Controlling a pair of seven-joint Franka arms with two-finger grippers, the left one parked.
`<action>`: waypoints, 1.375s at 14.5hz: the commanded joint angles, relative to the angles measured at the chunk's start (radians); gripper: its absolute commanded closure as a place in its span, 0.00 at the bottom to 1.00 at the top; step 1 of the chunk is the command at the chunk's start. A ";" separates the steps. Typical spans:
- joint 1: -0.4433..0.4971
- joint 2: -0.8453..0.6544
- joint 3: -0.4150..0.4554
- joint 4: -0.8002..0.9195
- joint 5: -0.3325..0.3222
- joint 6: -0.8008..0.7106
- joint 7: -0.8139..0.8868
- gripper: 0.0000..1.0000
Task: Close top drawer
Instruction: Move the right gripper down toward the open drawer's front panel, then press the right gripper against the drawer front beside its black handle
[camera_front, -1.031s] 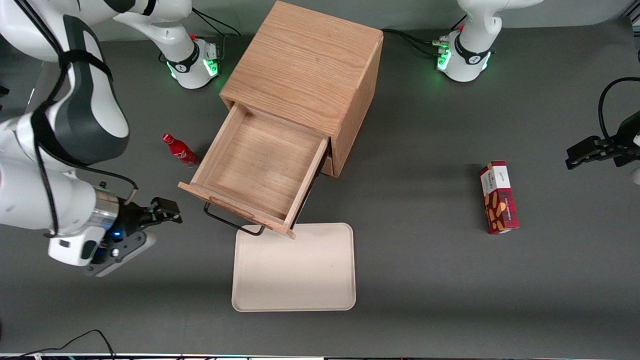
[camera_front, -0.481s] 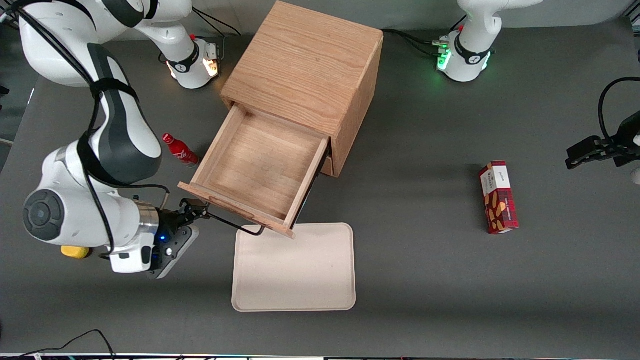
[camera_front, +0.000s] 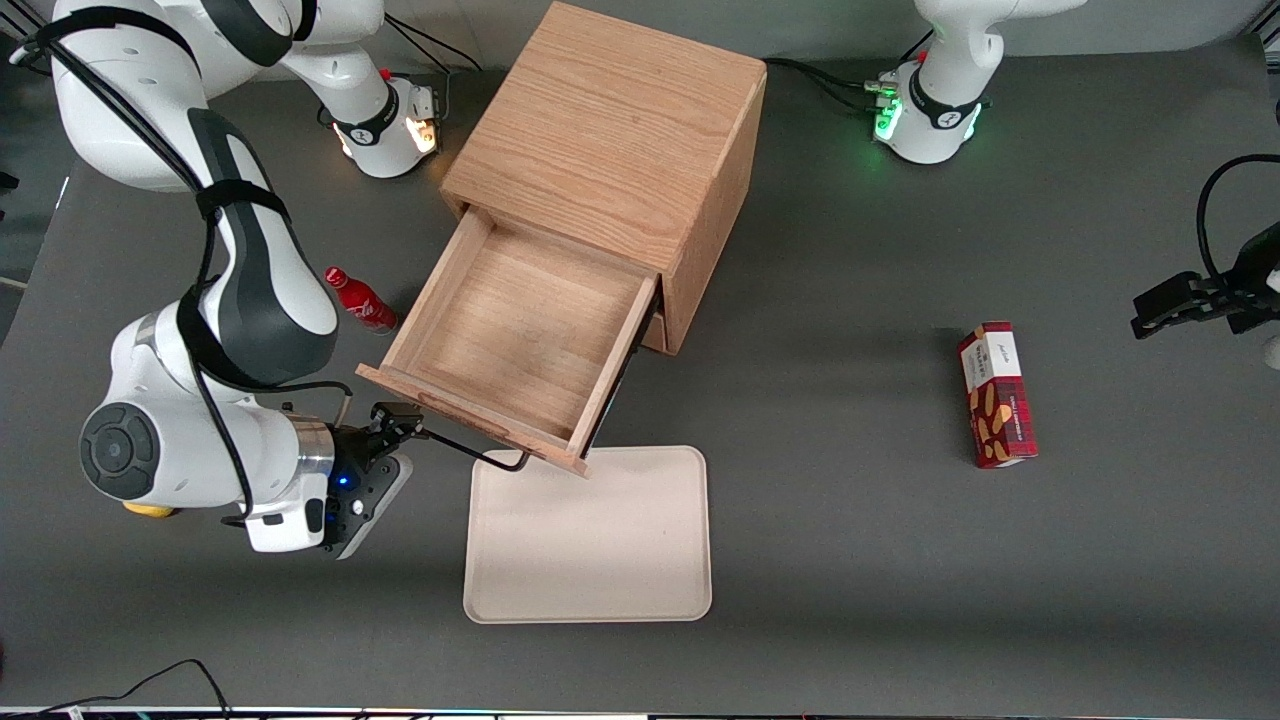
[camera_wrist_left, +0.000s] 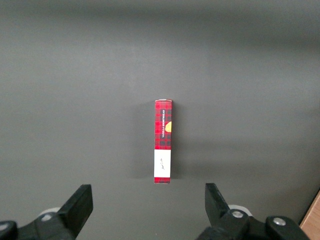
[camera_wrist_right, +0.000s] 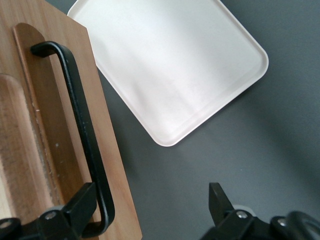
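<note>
1. Tabletop (camera_front: 850, 560) of matte dark grey fills the front view, with a paler strip of floor or wall along its twelve o'clock edge and loose black cables near the six o'clock edge.

2. Oak cabinet (camera_front: 610, 130) stands around the twelve o'clock part of the table, turned at a slant. Its top drawer (camera_front: 520, 335) is pulled well out toward seven o'clock, its inside bare, and its thin black handle (camera_front: 465, 447) juts from the front panel just above one corner of the cream tray (camera_front: 590, 540).

3. Gripper (camera_front: 398, 420) of the right arm sits at the handle's end toward the working arm's side. In the right wrist view its fingers (camera_wrist_right: 80, 207) are spread wide — one lies against the bend of the black bar (camera_wrist_right: 82, 130), the other is well apart over bare table, and nothing is clamped between them.

4. Small red bottle (camera_front: 360, 300) lies on the table just beside the drawer's side wall, toward the working arm's end; its white script is too small to read.

5. Red tartan carton (camera_front: 995, 393) lies flat toward the parked arm's end — it carries a white panel and a line of lettering (camera_wrist_left: 162, 127), neither legible.
</note>
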 joint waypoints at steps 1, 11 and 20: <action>0.005 0.030 0.013 0.043 -0.008 -0.011 -0.018 0.00; 0.034 0.062 0.017 0.034 0.010 0.023 -0.007 0.00; 0.041 0.062 0.014 0.004 0.001 0.037 -0.007 0.00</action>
